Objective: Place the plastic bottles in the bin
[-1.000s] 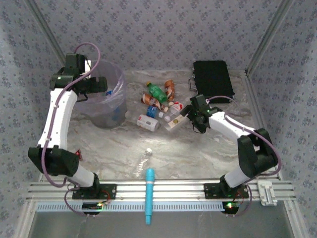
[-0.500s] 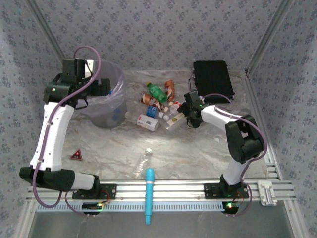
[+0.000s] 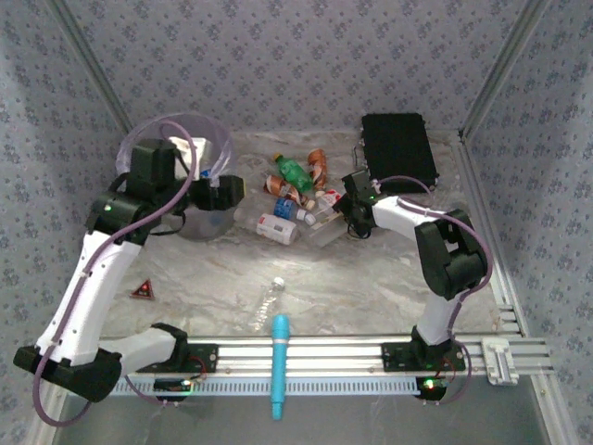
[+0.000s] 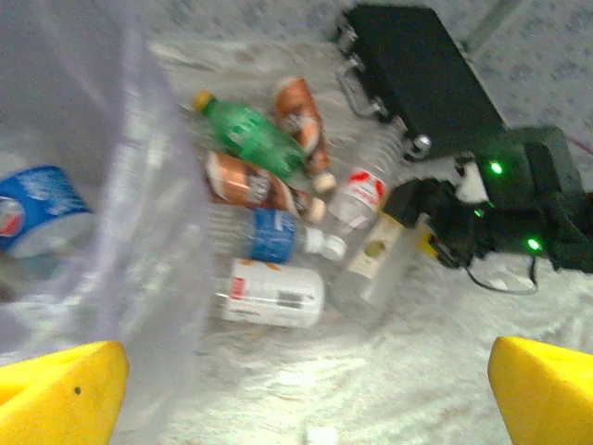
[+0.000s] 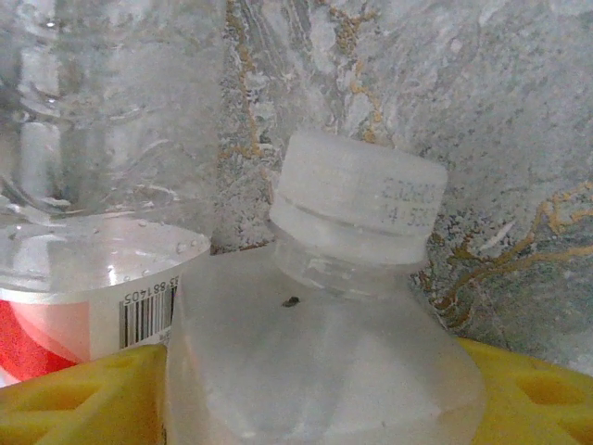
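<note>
Your largest container, the bin, stands toward the far-left corner of the table. Through its lavender bag you can see a blue-labelled bottle lying inside; anything else in there is too blurred to make out. The black case lies shut at the far-right corner, so you can't see its contents. Between the two, along the far middle of the table, the plastic bottles lie in a loose heap, among them a green bottle, an orange bottle and a white bottle on its side. One small clear bottle lies apart near the near edge, just beyond the light-blue tool on the rail. Your right gripper is at the heap's right side, its yellow fingers pressed against both flanks of a white-capped bottle that lies on the table beside a red-labelled bottle. Your left gripper hangs at the bin's right rim, fingers spread wide and empty. Compared with a second ago, the left gripper has swung from over the bin's mouth out toward the heap. The right gripper was already at the bottles and has moved down a little and partly closed.
</note>
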